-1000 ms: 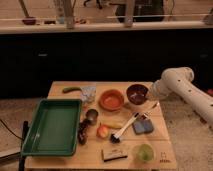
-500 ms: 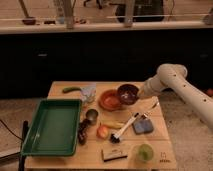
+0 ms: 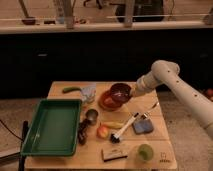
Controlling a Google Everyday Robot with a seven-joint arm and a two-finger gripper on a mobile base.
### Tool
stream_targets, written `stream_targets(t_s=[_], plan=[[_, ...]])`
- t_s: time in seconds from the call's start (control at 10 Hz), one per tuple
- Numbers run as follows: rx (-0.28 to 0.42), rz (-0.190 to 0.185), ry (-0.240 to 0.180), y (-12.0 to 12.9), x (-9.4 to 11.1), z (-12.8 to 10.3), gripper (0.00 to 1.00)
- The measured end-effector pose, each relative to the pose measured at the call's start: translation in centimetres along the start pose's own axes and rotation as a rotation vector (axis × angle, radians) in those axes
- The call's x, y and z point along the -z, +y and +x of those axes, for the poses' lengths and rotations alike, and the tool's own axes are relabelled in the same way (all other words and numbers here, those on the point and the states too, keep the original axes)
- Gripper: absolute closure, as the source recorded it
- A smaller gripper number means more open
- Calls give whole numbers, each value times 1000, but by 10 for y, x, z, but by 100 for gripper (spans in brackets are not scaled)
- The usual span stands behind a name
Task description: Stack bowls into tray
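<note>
We find the task about half begun, by our reading. The maroon bowl [image 3: 120,92] sits tilted over the far right rim of the orange bowl [image 3: 108,100], overlapping it, near the middle of the worktop [image 3: 155,125]. Whether it rests fully nested in the orange bowl or is only held above it, we cannot tell. The pincer [image 3: 133,93] is at the maroon bowl's right edge, at the end of the white arm [image 3: 172,82] that reaches in from the right. It appears to be grasping that rim, though the fingers themselves are too indistinct for us to be certain.

The tray [image 3: 52,125] lies at the left side of the worktop, well apart from both bowls, and we see nothing inside it. So no bowl has reached the tray yet. What remains, as we judge it, is to settle the maroon bowl into the orange one, if that is not already done, and then carry the pair, or each bowl in turn, across to the tray.

Between the bowls and the tray stand a small metal cup [image 3: 91,115] and a dark object [image 3: 83,132] beside the tray's right rim. A brush [image 3: 125,128], a blue sponge [image 3: 143,125], a pale-green cup [image 3: 145,151] and some fruit [image 3: 103,131] lie nearer the front. We would count the metal cup as the thing most likely to be knocked on the way over.
</note>
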Motion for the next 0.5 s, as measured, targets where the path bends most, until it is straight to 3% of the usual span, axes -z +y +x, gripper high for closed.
stream_targets(t_s=[0.5], plan=[[17, 15, -36, -10, -25, 5, 100]])
